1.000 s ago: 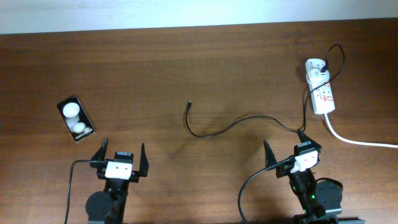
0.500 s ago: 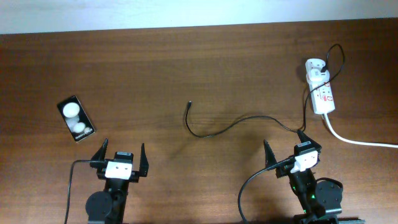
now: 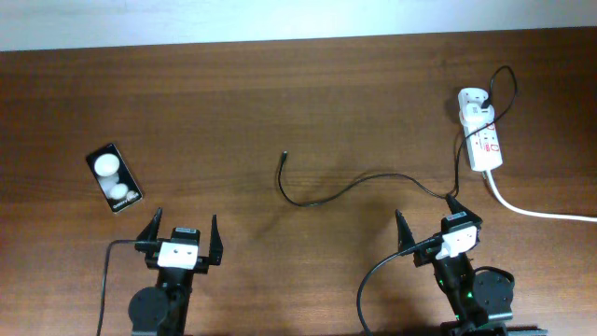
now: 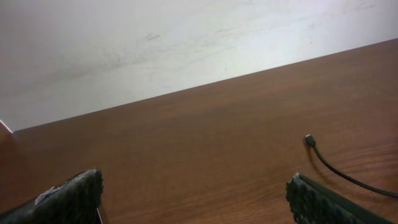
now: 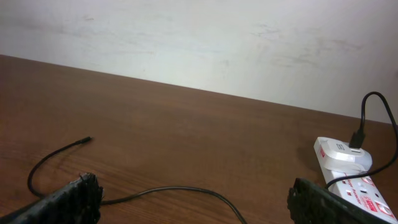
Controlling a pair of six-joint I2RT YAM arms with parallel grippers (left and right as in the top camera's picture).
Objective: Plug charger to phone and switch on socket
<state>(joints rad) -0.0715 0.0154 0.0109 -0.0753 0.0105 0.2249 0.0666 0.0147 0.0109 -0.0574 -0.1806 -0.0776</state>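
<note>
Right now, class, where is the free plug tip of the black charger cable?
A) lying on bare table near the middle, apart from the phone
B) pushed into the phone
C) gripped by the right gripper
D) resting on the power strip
A: the charger's plug tip lies alone on the table, far from the phone.
</note>
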